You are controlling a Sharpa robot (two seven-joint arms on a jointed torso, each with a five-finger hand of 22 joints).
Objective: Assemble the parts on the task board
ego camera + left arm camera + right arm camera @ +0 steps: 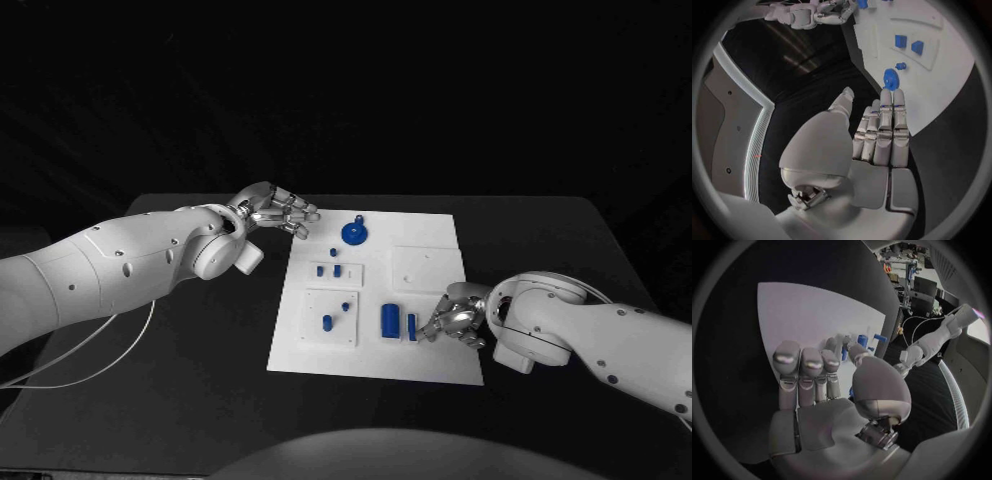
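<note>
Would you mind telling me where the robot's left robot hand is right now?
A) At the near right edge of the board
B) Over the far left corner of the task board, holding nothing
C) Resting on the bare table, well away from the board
B: the left robot hand hovers at the far left corner of the white task board, fingers apart and empty, near the round blue part.
</note>
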